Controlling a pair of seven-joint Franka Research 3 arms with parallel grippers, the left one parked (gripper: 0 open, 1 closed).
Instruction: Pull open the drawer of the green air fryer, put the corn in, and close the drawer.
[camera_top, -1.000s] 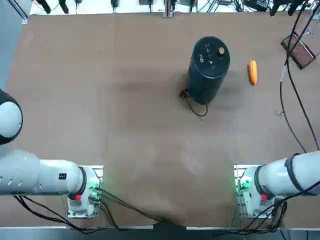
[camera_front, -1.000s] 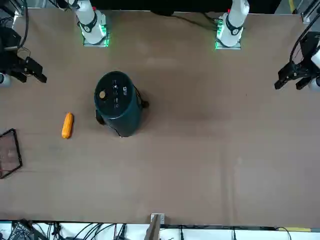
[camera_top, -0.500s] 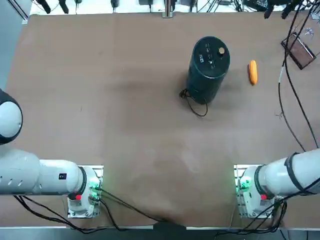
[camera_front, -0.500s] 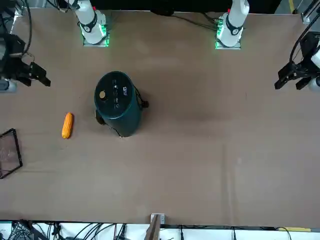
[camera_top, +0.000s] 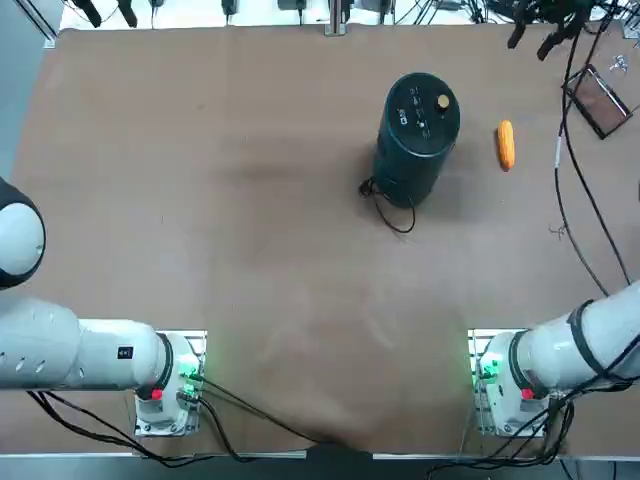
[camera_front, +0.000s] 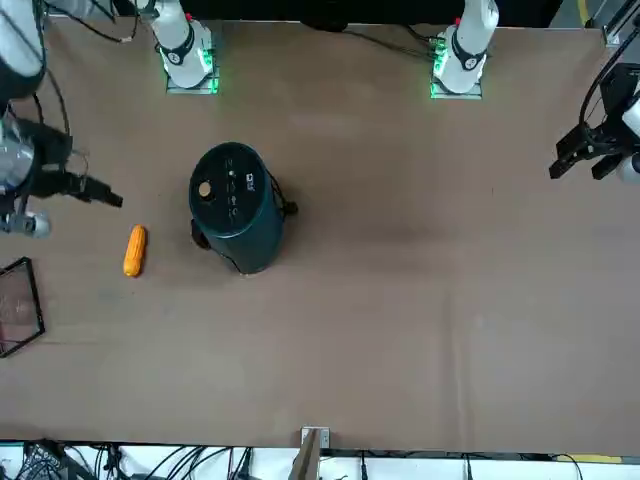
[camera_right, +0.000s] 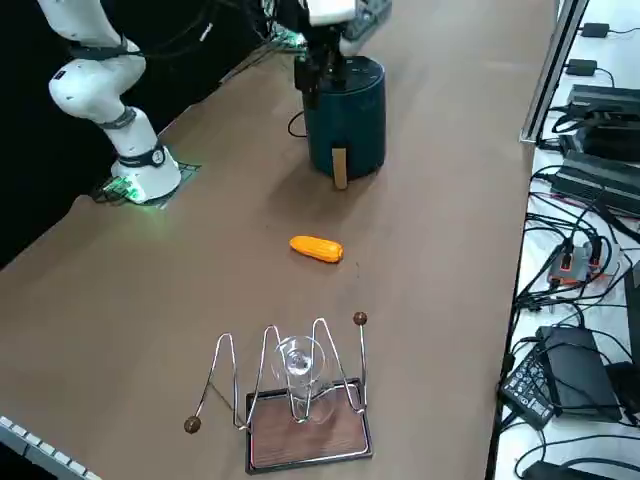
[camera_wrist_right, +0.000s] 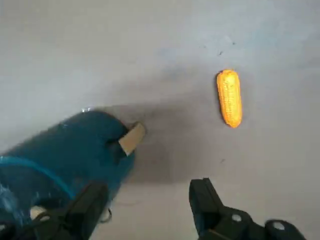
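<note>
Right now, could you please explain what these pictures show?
This is a two-armed robot at a table; the right arm works. One camera looks straight down, one faces the robot from across the table, one looks down from its right, and one rides on the right wrist. On the table stand a green air fryer and, near it, an ear of corn; a small rack with a glass stands farther off. The right gripper is open above the table, holding nothing.

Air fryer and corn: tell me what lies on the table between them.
Only bare tabletop lies between the green air fryer and the corn, as the top view shows.
</note>
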